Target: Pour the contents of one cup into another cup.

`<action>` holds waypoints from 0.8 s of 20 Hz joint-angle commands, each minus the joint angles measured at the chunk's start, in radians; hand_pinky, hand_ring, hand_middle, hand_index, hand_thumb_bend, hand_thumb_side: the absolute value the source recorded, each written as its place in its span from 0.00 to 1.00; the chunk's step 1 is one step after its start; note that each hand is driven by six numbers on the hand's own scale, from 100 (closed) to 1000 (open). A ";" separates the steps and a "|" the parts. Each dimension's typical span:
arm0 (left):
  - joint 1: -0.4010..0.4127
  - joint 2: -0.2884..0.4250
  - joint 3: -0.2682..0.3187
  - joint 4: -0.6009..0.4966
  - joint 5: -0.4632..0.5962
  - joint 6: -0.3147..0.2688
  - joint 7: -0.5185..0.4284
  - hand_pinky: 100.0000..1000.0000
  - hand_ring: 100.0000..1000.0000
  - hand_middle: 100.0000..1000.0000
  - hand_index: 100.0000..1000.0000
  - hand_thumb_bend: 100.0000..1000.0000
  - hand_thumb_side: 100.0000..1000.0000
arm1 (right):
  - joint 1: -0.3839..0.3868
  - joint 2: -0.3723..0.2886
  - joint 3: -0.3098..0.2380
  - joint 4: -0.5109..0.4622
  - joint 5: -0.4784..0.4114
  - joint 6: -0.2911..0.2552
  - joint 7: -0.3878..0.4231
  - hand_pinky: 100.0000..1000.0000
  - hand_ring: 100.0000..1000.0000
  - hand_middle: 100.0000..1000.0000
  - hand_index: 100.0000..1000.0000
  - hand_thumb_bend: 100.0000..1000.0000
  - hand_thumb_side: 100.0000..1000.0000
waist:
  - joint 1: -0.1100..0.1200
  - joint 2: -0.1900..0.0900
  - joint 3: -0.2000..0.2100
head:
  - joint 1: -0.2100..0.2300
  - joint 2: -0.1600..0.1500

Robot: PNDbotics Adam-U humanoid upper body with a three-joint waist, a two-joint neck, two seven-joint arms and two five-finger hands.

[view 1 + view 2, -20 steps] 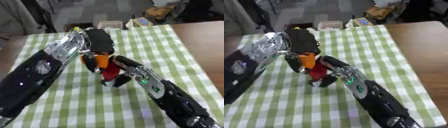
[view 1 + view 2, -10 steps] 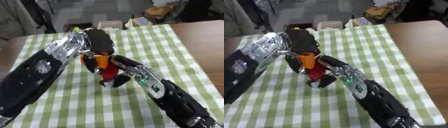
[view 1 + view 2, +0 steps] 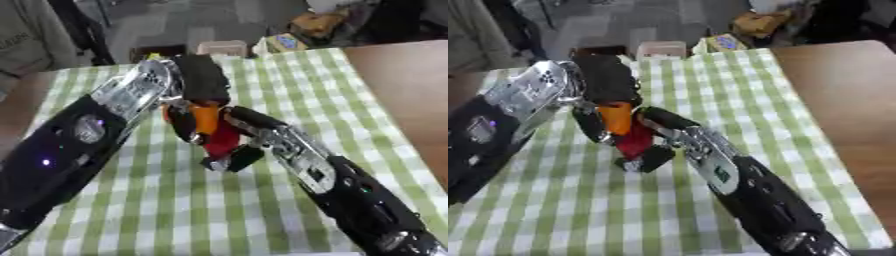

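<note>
Right hand [image 3: 234,156] curling its fingers round red cup [image 3: 223,139], which is sitting low over the green checked cloth [image 3: 175,210]. Just behind and touching, left hand [image 3: 197,87] clamping orange cup [image 3: 205,118], tilting it above the red one, mid-table.

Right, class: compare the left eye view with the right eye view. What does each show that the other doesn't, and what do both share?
The left eye view shows more of a person's grey sleeve at the top left corner.

Only the right eye view shows the wooden table's far right corner and more bare wood beside the cloth.

Both show the left hand holding the orange cup right above the red cup, which the right hand grips, over the green checked cloth.
</note>
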 commanded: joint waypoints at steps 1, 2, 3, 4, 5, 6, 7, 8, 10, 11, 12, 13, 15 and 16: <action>-0.026 0.009 -0.004 0.013 -0.037 -0.186 -0.175 0.07 0.03 0.02 0.60 0.00 0.53 | -0.034 0.022 0.011 -0.067 -0.011 -0.007 0.010 0.50 0.44 0.37 0.57 0.17 0.20 | 0.002 -0.019 0.002 | 0.000 0.011; -0.029 0.008 -0.006 0.013 -0.050 -0.190 -0.176 0.07 0.03 0.02 0.60 0.00 0.54 | -0.032 0.022 0.011 -0.063 -0.010 -0.006 0.011 0.50 0.44 0.37 0.57 0.17 0.20 | 0.004 -0.020 0.003 | 0.000 0.013; -0.031 0.008 -0.007 0.011 -0.063 -0.194 -0.176 0.07 0.03 0.02 0.60 0.00 0.54 | -0.030 0.022 0.010 -0.058 -0.009 -0.005 0.012 0.50 0.44 0.37 0.57 0.17 0.20 | 0.006 -0.021 0.004 | -0.002 0.014; -0.033 0.008 -0.007 0.007 -0.075 -0.197 -0.174 0.08 0.03 0.02 0.60 0.00 0.54 | -0.029 0.022 0.009 -0.053 -0.008 -0.005 0.012 0.50 0.44 0.37 0.57 0.17 0.20 | 0.007 -0.022 0.005 | -0.004 0.015; -0.035 0.008 -0.008 0.000 -0.089 -0.200 -0.172 0.08 0.03 0.02 0.60 0.00 0.54 | -0.028 0.021 0.008 -0.047 -0.007 -0.005 0.012 0.50 0.44 0.37 0.57 0.17 0.20 | 0.007 -0.022 0.007 | -0.005 0.016; -0.037 0.008 -0.008 -0.006 -0.103 -0.202 -0.170 0.08 0.03 0.02 0.60 0.00 0.54 | -0.027 0.021 0.007 -0.041 -0.006 -0.005 0.012 0.50 0.44 0.37 0.57 0.16 0.20 | 0.008 -0.023 0.010 | -0.007 0.016; -0.040 0.009 -0.009 -0.013 -0.116 -0.206 -0.166 0.08 0.03 0.02 0.60 0.00 0.54 | -0.026 0.021 0.006 -0.035 -0.005 -0.006 0.011 0.50 0.44 0.37 0.57 0.16 0.20 | 0.009 -0.025 0.012 | -0.008 0.017; -0.042 0.010 -0.009 -0.018 -0.127 -0.209 -0.162 0.08 0.03 0.02 0.60 0.00 0.54 | -0.025 0.021 0.005 -0.030 -0.003 -0.006 0.010 0.50 0.44 0.37 0.57 0.16 0.20 | 0.010 -0.026 0.014 | -0.008 0.017; -0.047 0.013 -0.010 -0.029 -0.145 -0.216 -0.154 0.08 0.03 0.02 0.60 0.00 0.54 | -0.022 0.020 0.002 -0.017 0.000 -0.007 0.007 0.50 0.44 0.37 0.57 0.16 0.20 | 0.012 -0.029 0.020 | -0.010 0.018; -0.049 0.014 -0.010 -0.035 -0.153 -0.219 -0.151 0.08 0.03 0.02 0.60 0.00 0.55 | -0.020 0.020 0.001 -0.011 0.002 -0.008 0.007 0.50 0.44 0.37 0.57 0.16 0.20 | 0.012 -0.031 0.022 | -0.010 0.018; -0.051 0.015 -0.011 -0.040 -0.160 -0.222 -0.148 0.08 0.03 0.02 0.60 0.00 0.54 | -0.019 0.020 0.000 -0.005 0.004 -0.009 0.006 0.50 0.44 0.37 0.57 0.16 0.20 | 0.013 -0.032 0.025 | -0.011 0.018; -0.052 0.016 -0.011 -0.045 -0.165 -0.224 -0.146 0.08 0.03 0.02 0.60 0.00 0.55 | -0.018 0.020 0.000 0.001 0.006 -0.010 0.006 0.50 0.44 0.37 0.57 0.16 0.20 | 0.014 -0.034 0.027 | -0.012 0.019; -0.055 0.017 -0.012 -0.053 -0.173 -0.228 -0.142 0.08 0.03 0.02 0.60 0.00 0.55 | -0.016 0.021 -0.002 0.012 0.010 -0.013 0.005 0.50 0.44 0.37 0.57 0.16 0.20 | 0.015 -0.037 0.031 | -0.012 0.020; -0.056 0.017 -0.012 -0.056 -0.176 -0.230 -0.141 0.08 0.03 0.02 0.60 0.00 0.55 | -0.015 0.021 -0.003 0.016 0.012 -0.014 0.005 0.50 0.44 0.37 0.57 0.16 0.20 | 0.015 -0.038 0.032 | -0.012 0.020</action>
